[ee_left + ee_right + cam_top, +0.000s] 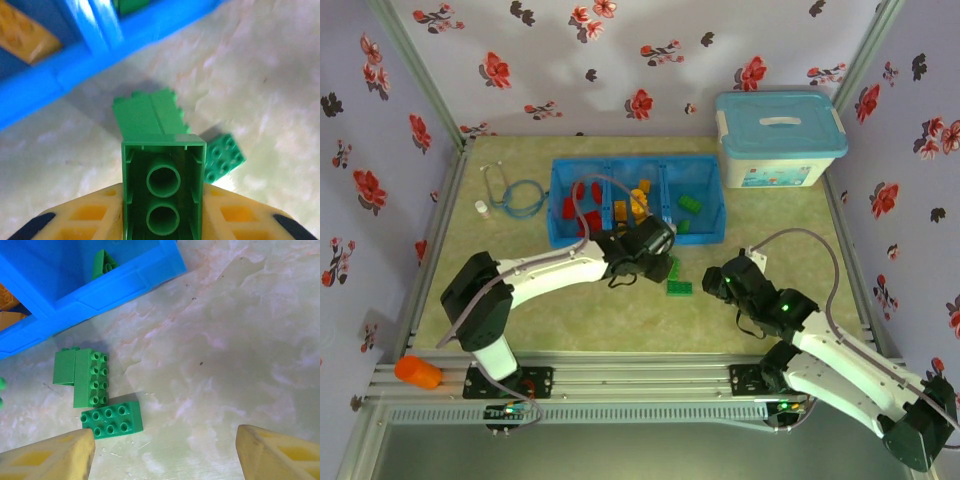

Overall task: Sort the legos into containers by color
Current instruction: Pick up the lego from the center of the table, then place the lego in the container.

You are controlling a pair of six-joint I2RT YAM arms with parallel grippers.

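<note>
My left gripper (163,212) is shut on a green lego (163,185), held end-on so its hollow underside faces the camera. Below it three more green legos (150,112) (224,157) lie on the table beside the blue tray wall (60,75). From above, the left gripper (655,245) hangs at the near edge of the containers (556,205), which hold red (582,195), orange (635,200) and green (690,205) legos. My right gripper (165,455) is open over bare table, with green legos (90,377) (112,420) just left of its left finger (55,457).
A white box with a light-blue lid (778,140) stands at the back right. A blue stethoscope (520,198) and a small white bottle (481,208) lie left of the tray. An orange object (417,372) rests on the front rail at the left.
</note>
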